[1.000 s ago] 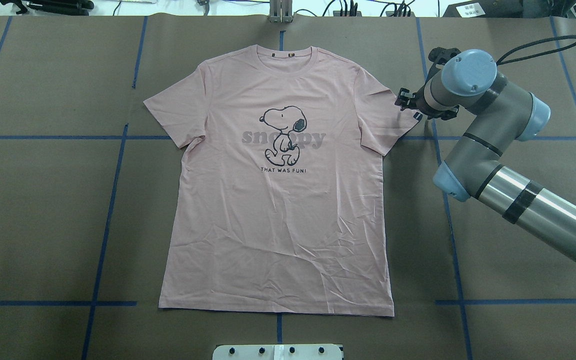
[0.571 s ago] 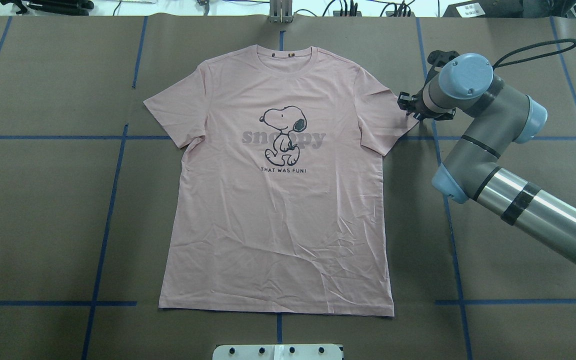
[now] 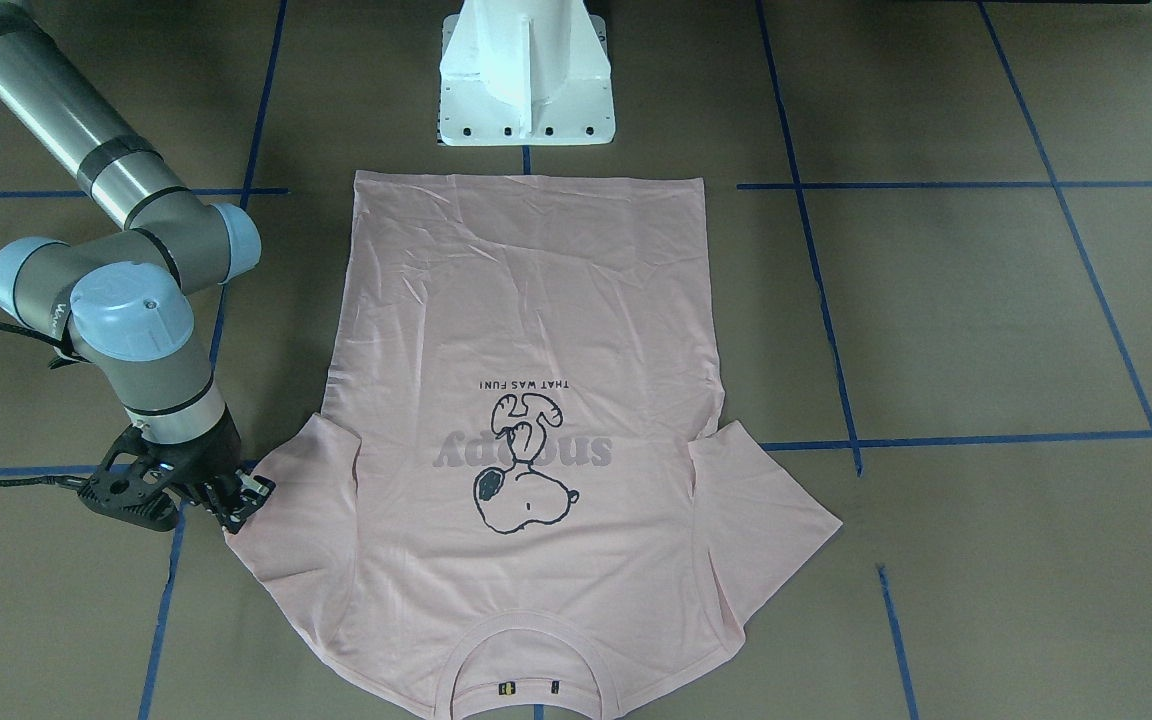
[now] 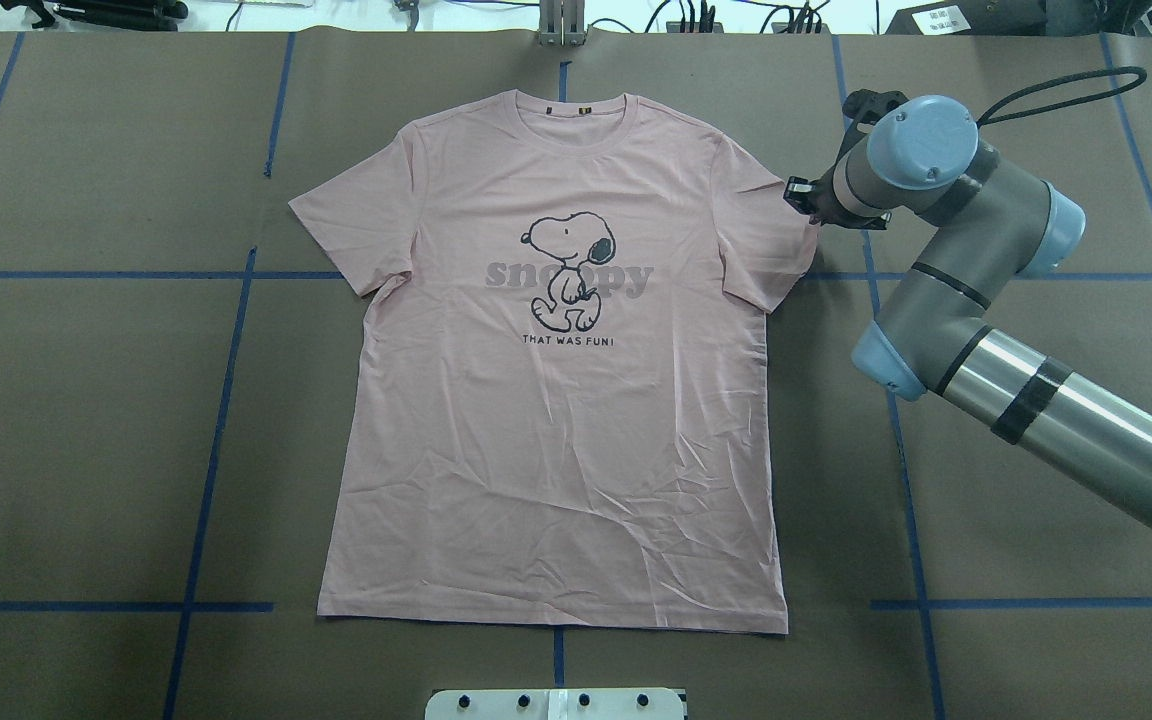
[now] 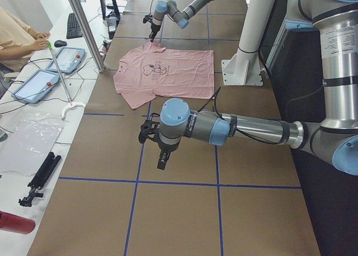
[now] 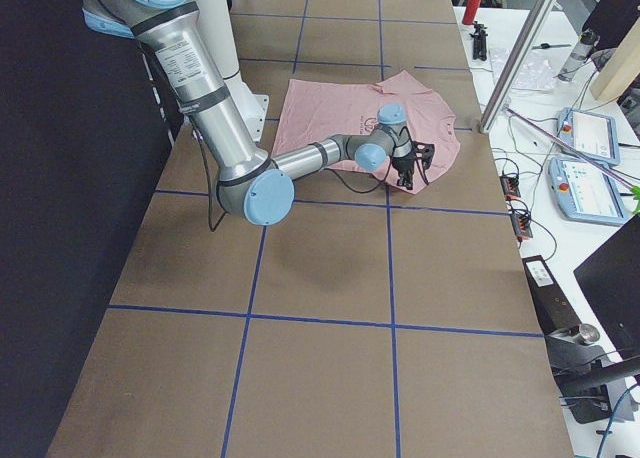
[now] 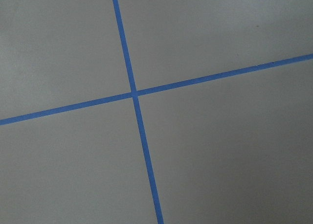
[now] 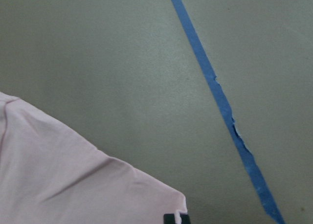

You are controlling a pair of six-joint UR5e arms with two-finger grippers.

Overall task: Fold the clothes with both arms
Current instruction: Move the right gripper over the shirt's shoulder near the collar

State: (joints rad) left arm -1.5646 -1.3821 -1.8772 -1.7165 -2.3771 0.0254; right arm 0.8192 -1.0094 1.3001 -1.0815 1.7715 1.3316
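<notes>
The pale pink T-shirt point(image 4: 556, 400) lies flat and face up on the brown table, collar toward the far edge. The front-facing view shows the T-shirt point(image 3: 526, 300) upside down. My right gripper point(image 4: 802, 195) is down at the outer edge of the shirt's right-hand sleeve and looks shut on the sleeve hem point(image 3: 236, 530). In the right wrist view the sleeve corner point(image 8: 73, 175) lies between my dark fingertips. My left gripper point(image 5: 161, 164) hangs over bare table well away from the shirt. It shows only in the exterior left view, so I cannot tell its state.
Blue tape lines point(image 4: 226, 400) grid the brown table cover. The white pedestal base point(image 3: 526, 80) stands just behind the shirt's bottom hem. A side desk with tablets point(image 5: 33, 85) and a seated person point(image 5: 17, 38) lies past the far edge, beside a metal pole point(image 5: 84, 27).
My right gripper has shifted a little toward the far edge and the shirt. The sleeve corner has drawn in with it, and my dark fingertip no longer shows from overhead.
</notes>
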